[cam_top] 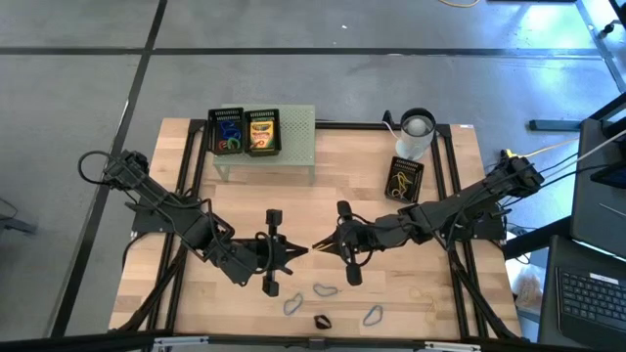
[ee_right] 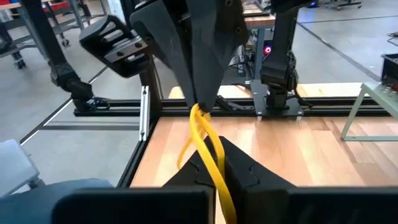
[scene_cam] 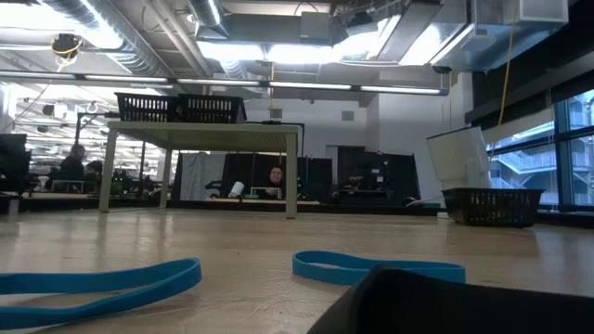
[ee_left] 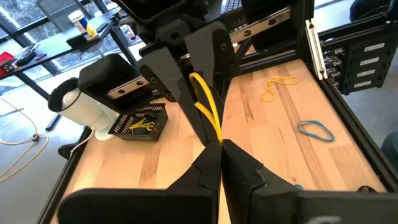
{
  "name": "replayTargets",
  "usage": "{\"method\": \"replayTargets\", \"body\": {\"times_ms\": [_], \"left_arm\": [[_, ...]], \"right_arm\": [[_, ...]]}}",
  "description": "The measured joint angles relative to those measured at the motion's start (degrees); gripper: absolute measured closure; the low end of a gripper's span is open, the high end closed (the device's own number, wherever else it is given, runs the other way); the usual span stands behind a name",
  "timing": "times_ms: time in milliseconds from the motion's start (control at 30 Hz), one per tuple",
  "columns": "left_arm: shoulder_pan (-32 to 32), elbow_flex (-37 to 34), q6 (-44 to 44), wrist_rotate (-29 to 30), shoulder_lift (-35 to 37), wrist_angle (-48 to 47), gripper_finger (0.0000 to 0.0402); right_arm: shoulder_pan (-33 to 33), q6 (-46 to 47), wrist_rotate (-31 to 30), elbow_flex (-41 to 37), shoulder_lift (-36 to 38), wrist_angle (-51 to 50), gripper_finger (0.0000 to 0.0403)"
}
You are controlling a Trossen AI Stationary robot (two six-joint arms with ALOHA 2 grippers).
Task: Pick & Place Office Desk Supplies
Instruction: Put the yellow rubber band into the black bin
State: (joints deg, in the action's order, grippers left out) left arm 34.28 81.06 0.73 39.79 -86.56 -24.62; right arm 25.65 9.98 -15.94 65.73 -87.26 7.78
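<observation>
Two arms reach over one wooden table (cam_top: pixel 440 293). One pale green stand (cam_top: pixel 293 147) carries two black baskets (cam_top: pixel 227 131), and one crayon box (cam_top: pixel 261 132) sits in one of them. One white cup (cam_top: pixel 415 135) and one black tray (cam_top: pixel 404 178) stand nearby. Three loose blue-grey loops (cam_top: pixel 326 289) and one small black clip (cam_top: pixel 321 320) lie near the front edge. One yellow band (ee_left: pixel 208 109) hangs between the two grippers.

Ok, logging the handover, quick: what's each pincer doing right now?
Left pincer: closed on the yellow rubber band.
Right pincer: closed on the same band.
</observation>
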Motion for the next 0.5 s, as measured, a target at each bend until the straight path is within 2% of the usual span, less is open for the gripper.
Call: {"method": "replayTargets", "body": {"times_ms": [333,500], "left_arm": [[0.0,0.0,0.0,0.79,0.02,-0.11,0.0391],[0.0,0.02,0.01,0.7,0.03,-1.78,0.0359]], "right_arm": [[-0.09,0.04,0.52,0.0,0.0,-1.45,0.0401],[-0.09,0.04,0.5,0.0,0.0,-1.58,0.0402]]}}
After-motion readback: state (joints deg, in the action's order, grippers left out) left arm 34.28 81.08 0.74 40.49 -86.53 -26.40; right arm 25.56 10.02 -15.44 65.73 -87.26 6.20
